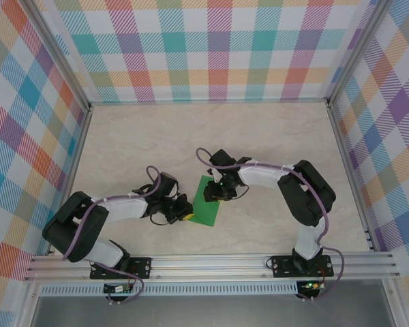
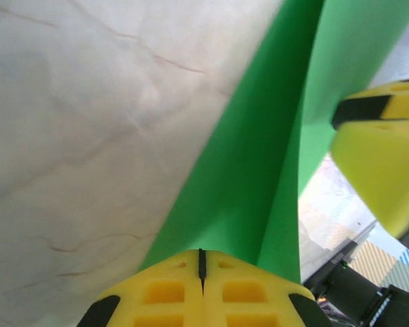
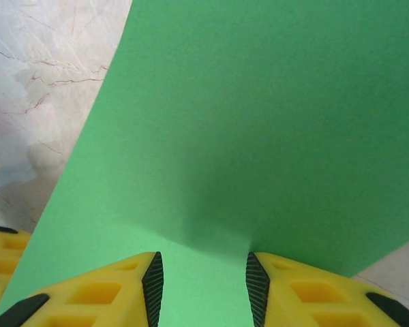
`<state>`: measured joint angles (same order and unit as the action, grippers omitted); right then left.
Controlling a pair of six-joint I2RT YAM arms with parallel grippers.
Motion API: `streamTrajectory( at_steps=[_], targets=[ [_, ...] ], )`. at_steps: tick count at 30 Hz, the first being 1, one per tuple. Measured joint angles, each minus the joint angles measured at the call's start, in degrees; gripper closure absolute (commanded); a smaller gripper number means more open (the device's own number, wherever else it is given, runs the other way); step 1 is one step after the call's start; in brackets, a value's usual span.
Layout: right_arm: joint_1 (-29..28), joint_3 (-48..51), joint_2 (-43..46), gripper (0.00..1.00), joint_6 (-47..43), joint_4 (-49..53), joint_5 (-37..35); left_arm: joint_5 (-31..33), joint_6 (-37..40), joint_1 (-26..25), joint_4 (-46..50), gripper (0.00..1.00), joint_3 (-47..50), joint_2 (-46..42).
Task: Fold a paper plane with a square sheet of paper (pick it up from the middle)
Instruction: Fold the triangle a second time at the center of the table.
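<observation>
**Overhead view.** The sheet of paper (image 1: 208,203) lies near the middle of the table, between my two arms. The left gripper (image 1: 180,211) sits at its left edge and the right gripper (image 1: 216,192) over its far part. Both forearms reach inward, low, with elbows bent.

**Left wrist view.** The left gripper's (image 2: 202,272) jaws meet at a thin seam, pinching the sheet's (image 2: 252,184) edge. I judge this is to raise one flap along a crease.

**Right wrist view.** The right gripper's (image 3: 202,286) jaws stand partly apart astride the sheet (image 3: 259,122), gripping nothing, probably to steady it.
</observation>
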<state>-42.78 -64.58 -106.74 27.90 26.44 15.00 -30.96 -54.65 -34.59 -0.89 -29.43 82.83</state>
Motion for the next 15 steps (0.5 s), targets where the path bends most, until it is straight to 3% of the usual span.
streamTrajectory(
  at_steps=[8,15],
  targets=[
    [0.04,-0.92,-0.7,0.6,0.0,1.07,0.26,-2.69,-1.31,-0.28,-4.81,0.96,-0.55,-4.87],
    [0.22,-1.2,-0.87,0.6,0.0,1.44,0.72,-3.13,-1.64,-1.79,-7.26,0.96,-2.4,-1.2]
  ],
)
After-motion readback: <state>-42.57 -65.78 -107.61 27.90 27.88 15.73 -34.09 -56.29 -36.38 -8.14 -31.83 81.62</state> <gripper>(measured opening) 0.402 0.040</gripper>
